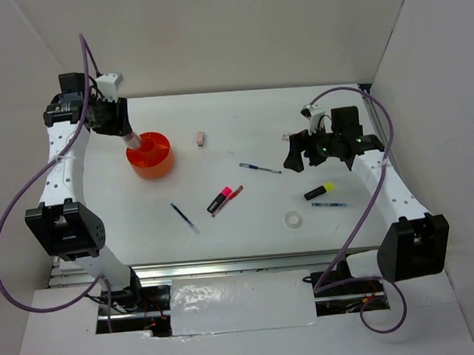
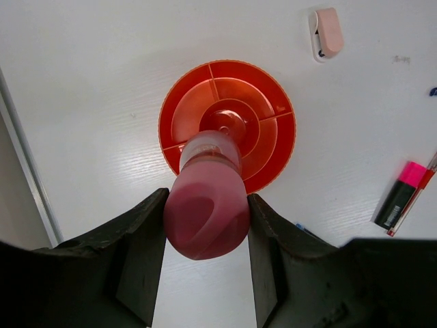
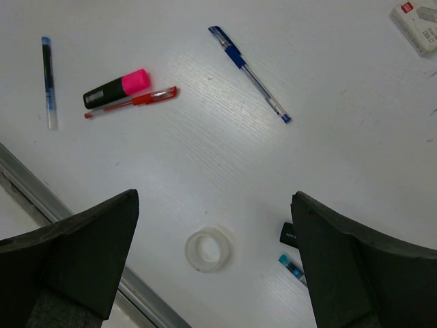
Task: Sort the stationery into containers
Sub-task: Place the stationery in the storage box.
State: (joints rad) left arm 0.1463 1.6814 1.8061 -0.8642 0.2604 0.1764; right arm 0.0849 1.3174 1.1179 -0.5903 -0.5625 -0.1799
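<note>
The left claw (image 2: 207,198), in the upper left of the overhead view, is clenched on a glue stick (image 2: 207,229), its fingers flanking the pink cap while the clear body points down at the orange tub (image 2: 194,102) directly beneath. The stick's lower end sits over the tub's centre hub rather than plainly over one compartment. The stick looks light, rigid and smooth-sided, so a grip across the round cap may let it swivel or slide.

At the right of the overhead view, the right claw (image 3: 215,197) hangs released, jaws wide and holding nothing, above the white desk (image 1: 242,121). A clear tape ring (image 3: 189,250) lies flat near the bottom centre of its wrist view. The ring looks thin, light and slippery, and is probably best pinched across its rim. A pink highlighter (image 3: 117,89) and a red pen (image 3: 130,102) lie touching at upper left. Both look stiff, and the pen seems apt to roll, which suggests a mid-barrel hold.
</note>
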